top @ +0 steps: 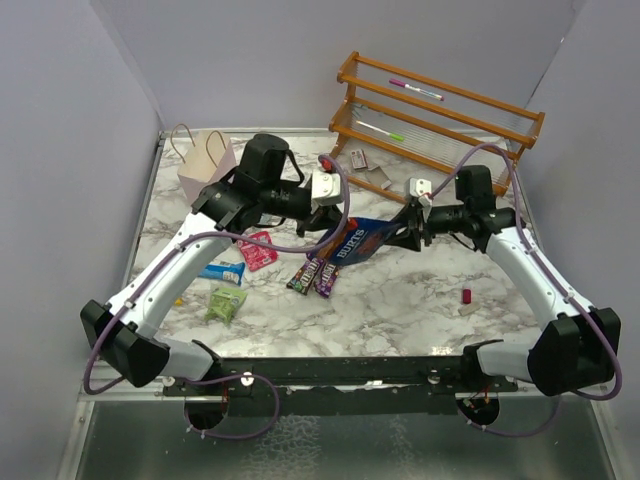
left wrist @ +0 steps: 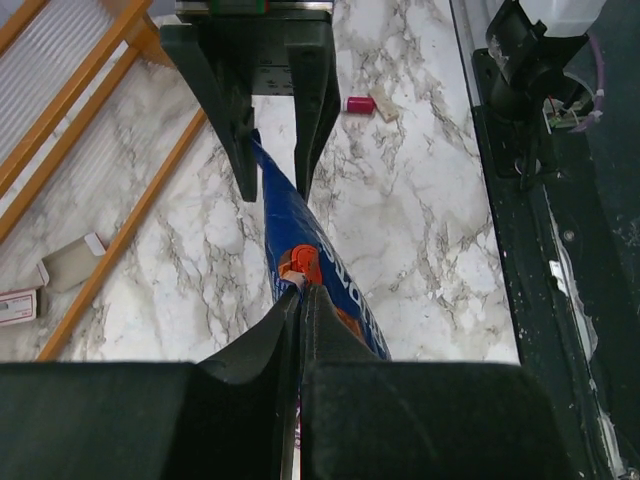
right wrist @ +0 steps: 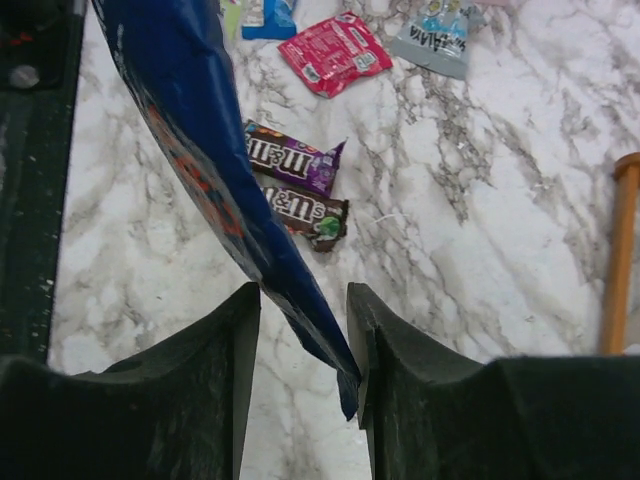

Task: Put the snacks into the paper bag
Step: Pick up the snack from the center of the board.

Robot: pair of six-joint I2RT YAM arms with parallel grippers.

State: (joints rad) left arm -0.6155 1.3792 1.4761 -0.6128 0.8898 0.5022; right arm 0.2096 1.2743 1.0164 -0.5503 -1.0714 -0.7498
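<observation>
Apparently mid-handover, the left fingers [left wrist: 330,335] clamp the blue cookie bag [top: 358,240], the right fingers [right wrist: 225,345] stand parted around it, and the next move should be the right fingers closing on it so the left can let go.

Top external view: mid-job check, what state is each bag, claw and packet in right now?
blue cookie bag: held above the table, spanning between both claws
left claw: shut on the blue cookie bag
right claw: open, jaws on either side of the cookie bag's end
paper bag: upright, far left corner
M&M's bars: two, flat on the table
red packet: flat on the table
</observation>
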